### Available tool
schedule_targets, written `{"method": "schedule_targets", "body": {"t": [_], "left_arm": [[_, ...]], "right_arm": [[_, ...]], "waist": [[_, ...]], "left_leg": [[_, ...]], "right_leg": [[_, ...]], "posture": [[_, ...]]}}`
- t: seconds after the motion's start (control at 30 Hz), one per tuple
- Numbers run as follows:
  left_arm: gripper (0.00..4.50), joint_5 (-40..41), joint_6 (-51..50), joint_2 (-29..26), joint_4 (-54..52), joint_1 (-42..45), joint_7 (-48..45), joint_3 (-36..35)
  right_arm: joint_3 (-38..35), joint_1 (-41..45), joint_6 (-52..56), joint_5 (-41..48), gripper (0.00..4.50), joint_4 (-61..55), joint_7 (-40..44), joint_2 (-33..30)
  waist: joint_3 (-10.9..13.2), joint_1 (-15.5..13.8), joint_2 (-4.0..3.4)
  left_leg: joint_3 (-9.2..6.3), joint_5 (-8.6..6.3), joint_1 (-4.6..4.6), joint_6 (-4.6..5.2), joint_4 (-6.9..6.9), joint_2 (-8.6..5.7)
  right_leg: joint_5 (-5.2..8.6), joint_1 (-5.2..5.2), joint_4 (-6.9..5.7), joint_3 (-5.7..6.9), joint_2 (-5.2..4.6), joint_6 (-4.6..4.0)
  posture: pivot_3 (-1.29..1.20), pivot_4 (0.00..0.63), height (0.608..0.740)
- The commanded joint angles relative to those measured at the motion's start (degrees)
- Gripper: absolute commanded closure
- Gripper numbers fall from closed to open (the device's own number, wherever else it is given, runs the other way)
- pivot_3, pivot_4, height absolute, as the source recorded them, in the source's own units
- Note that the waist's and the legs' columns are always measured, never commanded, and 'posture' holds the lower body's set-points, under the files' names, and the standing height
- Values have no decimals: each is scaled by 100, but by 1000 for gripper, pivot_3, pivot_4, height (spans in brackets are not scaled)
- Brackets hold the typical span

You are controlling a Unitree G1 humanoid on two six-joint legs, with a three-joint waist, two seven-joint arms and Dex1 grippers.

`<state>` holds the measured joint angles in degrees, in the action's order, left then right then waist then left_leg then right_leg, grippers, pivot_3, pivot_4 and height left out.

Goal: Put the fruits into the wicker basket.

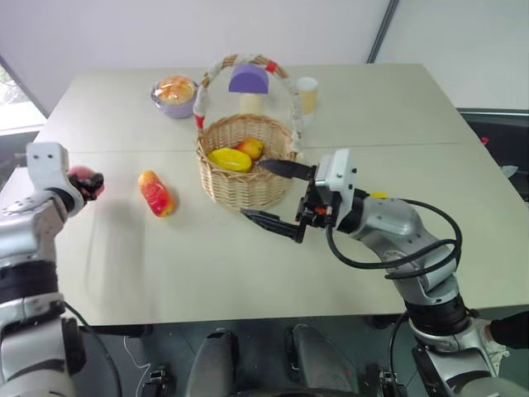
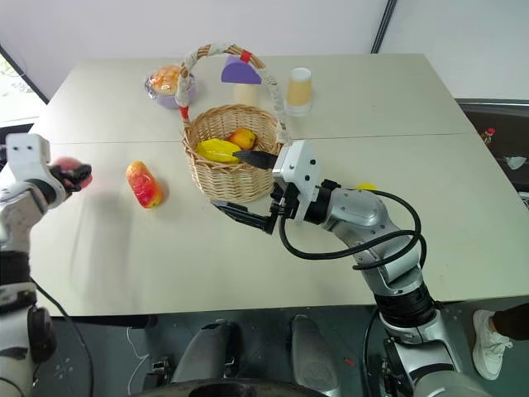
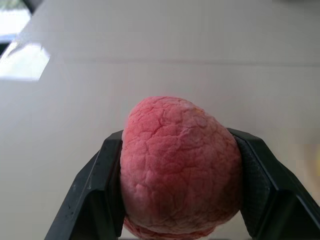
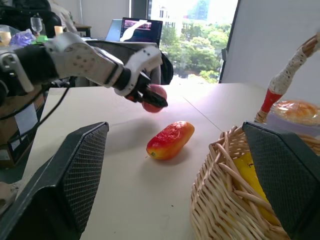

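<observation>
A pale, smooth bench (image 1: 248,273) is carrying everything, with a plain wall lying beyond its far edge. The left gripper (image 1: 91,184) is holding a pink-red, crackle-skinned round fruit (image 3: 180,165) above the bench's left edge, while the elongated red-orange fruit (image 1: 155,193) is lying with its long axis running near-right to far-left, left of the woven wicker basket (image 1: 248,178). The right gripper (image 1: 277,194) is hanging wide open just beside the basket's near right, which is holding a yellow lemon-like fruit (image 1: 229,159).

pink-red fruit (image 3: 180,165), tan woven wicker basket (image 1: 244,178), black tool (image 3: 177,190)
</observation>
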<state>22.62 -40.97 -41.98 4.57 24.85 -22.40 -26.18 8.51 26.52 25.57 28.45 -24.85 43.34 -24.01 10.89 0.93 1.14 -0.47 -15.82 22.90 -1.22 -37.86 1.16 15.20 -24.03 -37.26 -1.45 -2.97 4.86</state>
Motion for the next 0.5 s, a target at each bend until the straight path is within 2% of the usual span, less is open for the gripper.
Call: {"method": "schedule_targets", "body": {"t": [0.03,0.1,0.2,0.33,0.43,0.5], "left_arm": [[2149,1583,-255,-212,-2487,-396,-1169,-384],[2149,1924,-358,-304,-3228,-564,-1431,-119],[2149,1817,-576,-125,-3469,-85,-1009,736],[2149,1017,-539,272,-2892,794,-608,2068],[2149,407,-317,590,-2055,1306,-507,2752],[2149,156,-146,828,-1528,1575,-471,2966]], "right_arm": [[-383,297,-92,84,0,130,124,-174],[-456,381,-133,39,0,304,196,-260],[-515,485,-224,-50,0,531,270,-336],[-494,553,-259,-102,0,593,260,-325],[-446,548,-194,-125,0,477,166,-259],[-419,507,-150,-139,0,366,92,-237]], "waist": [[-2,-35,4],[-4,-47,1],[-6,-38,-3],[-6,-21,-1],[-5,16,-1],[-5,2,-2]], "left_leg": [[-3,2,29,-5,-5,-3],[-9,7,45,-12,-8,-23],[-6,6,40,-11,-8,-37],[-5,9,40,-7,-20,-43],[4,8,39,-4,-24,-40],[3,8,40,-4,-24,-34]], "right_leg": [[-1,-28,-2,1,-8,-1],[-2,-40,-8,12,-37,-1],[-1,-29,-7,12,-50,-1],[-10,-28,-11,16,-15,15],[-11,-32,-11,3,18,18],[-10,-35,-14,3,30,17]], "posture": [[0,150,740],[0,150,740],[0,150,740],[0,150,740],[0,150,740],[0,150,740]]}}
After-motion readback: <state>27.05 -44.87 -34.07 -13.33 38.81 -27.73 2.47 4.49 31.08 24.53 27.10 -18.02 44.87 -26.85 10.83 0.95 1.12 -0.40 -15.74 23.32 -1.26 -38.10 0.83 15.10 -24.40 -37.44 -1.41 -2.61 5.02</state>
